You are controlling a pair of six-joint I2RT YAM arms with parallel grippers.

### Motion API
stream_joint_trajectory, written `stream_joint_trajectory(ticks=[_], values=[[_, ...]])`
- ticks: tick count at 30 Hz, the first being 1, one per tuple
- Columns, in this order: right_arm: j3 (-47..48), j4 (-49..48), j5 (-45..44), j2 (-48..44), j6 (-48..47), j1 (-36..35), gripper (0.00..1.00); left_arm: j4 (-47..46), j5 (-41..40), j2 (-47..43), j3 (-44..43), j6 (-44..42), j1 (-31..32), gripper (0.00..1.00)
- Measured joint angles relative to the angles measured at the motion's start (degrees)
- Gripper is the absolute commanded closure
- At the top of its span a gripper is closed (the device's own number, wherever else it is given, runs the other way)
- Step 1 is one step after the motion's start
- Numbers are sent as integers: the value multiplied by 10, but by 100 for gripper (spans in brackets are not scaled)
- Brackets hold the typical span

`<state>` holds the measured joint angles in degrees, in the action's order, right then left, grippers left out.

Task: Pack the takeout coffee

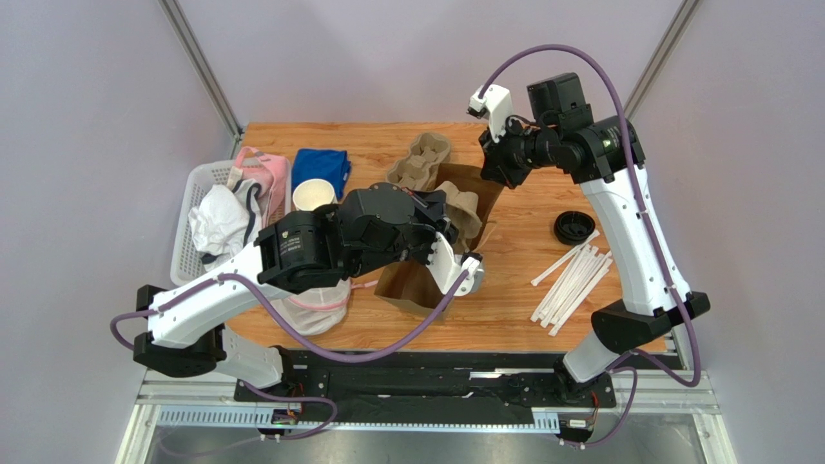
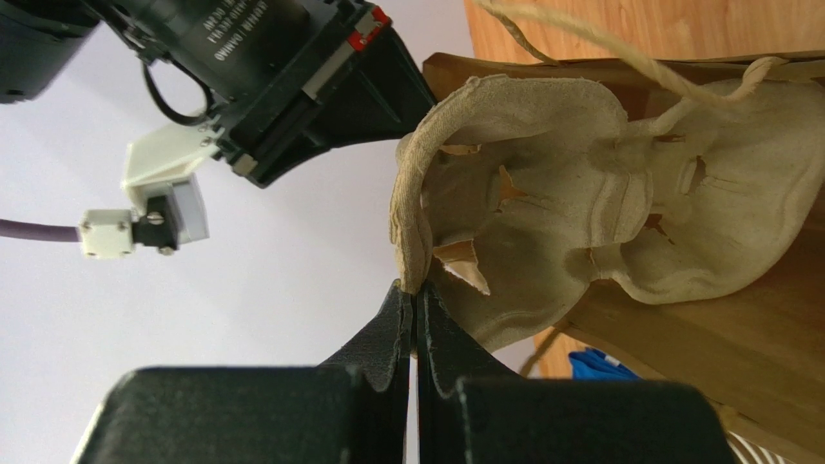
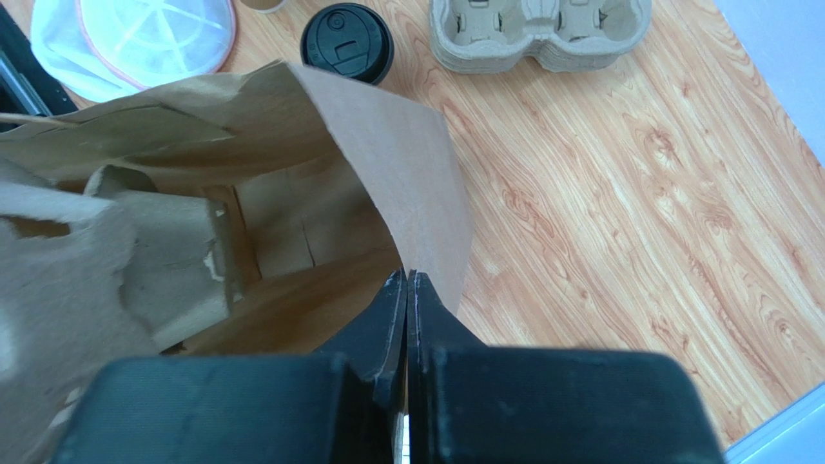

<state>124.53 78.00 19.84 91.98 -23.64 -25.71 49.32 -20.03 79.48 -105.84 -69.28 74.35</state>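
The takeout coffee (image 3: 347,43) shows only in the right wrist view, from above, as a round black lid on the table beyond the bag; the left arm hides it in the top view. My left gripper (image 1: 448,224) (image 2: 416,290) is shut on the rim of a tan pulp cup carrier (image 1: 467,211) (image 2: 581,222), held at the mouth of the brown paper bag (image 1: 412,287). My right gripper (image 1: 492,174) (image 3: 407,275) is shut on the bag's upper edge (image 3: 387,155), holding it up. The held carrier (image 3: 87,261) sits partly inside the bag's mouth.
A second pulp carrier (image 1: 422,159) (image 3: 537,34) lies at the back. A loose black lid (image 1: 573,227) and white straws (image 1: 571,280) lie on the right. A paper cup stack (image 1: 313,193), blue cloth (image 1: 321,166), white basket (image 1: 194,188) and white mesh bag (image 1: 315,307) are on the left.
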Motion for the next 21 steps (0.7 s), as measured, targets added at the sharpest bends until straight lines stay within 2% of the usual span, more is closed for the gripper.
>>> stream_joint_trajectory(ticks=[15,21], values=[[-35,2,78,-34,-30,-24,100,145,54,53,-2,111,2,100],[-59,3,106,-37,-39,-35,100,200,113,84,-34,163,-19,100]])
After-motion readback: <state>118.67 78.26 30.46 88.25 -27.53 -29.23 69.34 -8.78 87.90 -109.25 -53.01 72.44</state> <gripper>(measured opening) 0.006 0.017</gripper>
